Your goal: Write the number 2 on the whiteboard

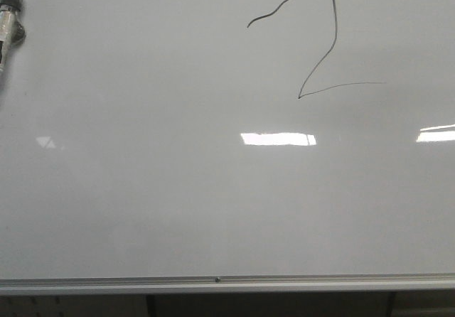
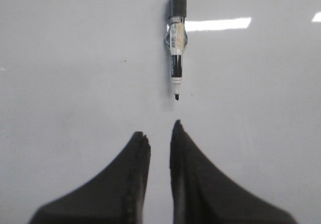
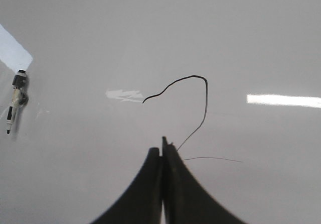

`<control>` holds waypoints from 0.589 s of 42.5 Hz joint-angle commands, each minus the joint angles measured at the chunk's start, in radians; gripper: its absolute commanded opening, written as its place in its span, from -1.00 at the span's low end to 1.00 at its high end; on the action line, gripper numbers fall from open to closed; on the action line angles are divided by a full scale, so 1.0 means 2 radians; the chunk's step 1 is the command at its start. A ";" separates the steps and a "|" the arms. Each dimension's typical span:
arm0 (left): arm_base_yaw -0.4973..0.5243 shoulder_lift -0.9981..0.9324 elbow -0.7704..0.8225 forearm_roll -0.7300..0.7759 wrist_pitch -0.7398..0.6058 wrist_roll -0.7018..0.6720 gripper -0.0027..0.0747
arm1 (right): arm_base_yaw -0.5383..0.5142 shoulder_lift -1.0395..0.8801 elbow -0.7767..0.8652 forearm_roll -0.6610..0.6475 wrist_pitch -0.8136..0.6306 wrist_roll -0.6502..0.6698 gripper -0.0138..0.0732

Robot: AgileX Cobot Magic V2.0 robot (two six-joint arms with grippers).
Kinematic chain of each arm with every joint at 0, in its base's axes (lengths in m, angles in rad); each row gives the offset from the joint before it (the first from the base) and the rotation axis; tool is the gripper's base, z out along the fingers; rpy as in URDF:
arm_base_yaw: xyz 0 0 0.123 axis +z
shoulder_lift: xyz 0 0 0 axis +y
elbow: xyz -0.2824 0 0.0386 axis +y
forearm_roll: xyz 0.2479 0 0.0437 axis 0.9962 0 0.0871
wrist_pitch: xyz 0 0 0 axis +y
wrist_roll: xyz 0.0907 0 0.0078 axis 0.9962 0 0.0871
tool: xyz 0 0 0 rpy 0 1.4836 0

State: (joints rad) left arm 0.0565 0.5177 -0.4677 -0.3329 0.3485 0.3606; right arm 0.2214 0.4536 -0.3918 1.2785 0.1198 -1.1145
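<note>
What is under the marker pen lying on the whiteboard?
Only the bare whiteboard shows around the marker, with its shadow beside it. The strip directly beneath the pen is covered, so it cannot be seen.

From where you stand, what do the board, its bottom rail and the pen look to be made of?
The board looks like a glossy coated panel, since lamp reflections show on it. What lies under the coating cannot be told. The rail appears to be silvery brushed metal. The pen seems plastic, with a dark cap end and a printed pale barrel.
</note>
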 commanded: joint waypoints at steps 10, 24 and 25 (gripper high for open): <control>0.000 -0.113 0.008 -0.011 -0.058 -0.003 -0.98 | -0.003 0.002 -0.013 0.006 -0.010 -0.002 -0.95; 0.000 -0.118 0.008 -0.011 -0.058 -0.003 -0.98 | -0.003 0.002 -0.013 0.006 -0.010 -0.002 -0.95; 0.000 -0.118 0.008 -0.011 -0.058 -0.003 -0.98 | -0.003 0.002 -0.013 0.006 -0.010 -0.002 -0.95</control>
State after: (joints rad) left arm 0.0565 0.2742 -0.4236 -0.3376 0.3140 0.3606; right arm 0.2214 0.4536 -0.3918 1.2785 0.1198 -1.1145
